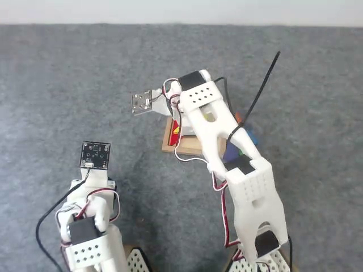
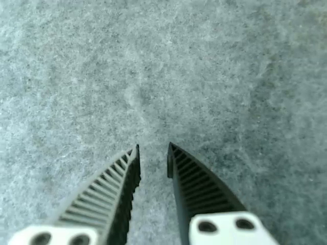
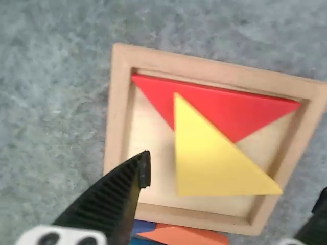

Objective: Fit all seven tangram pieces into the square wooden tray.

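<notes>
- We see the square wooden tray (image 3: 118, 102) lying on grey felt (image 1: 62, 73). An orange piece (image 3: 184, 236) and a blue piece (image 3: 139, 227) lie just outside one of its walls.
- In the high view the right arm (image 1: 218, 133) hangs over the tray and covers most of it.
- The red triangle (image 3: 245, 109) lies in the tray with its long edge along the wall opposite those loose pieces, and its right-angle corner points to the tray's middle.
- The yellow triangle (image 3: 204, 163) also lies in the tray. Its long edge runs diagonally and one sharp corner overlaps the red triangle.
- The right gripper (image 3: 232, 184) has its fingers spread wide on either side of the yellow triangle, and we see them gripping nothing.
- The left gripper (image 2: 153, 148) hangs over the felt well apart from the tray, with a narrow gap between its fingers and nothing in them.
</notes>
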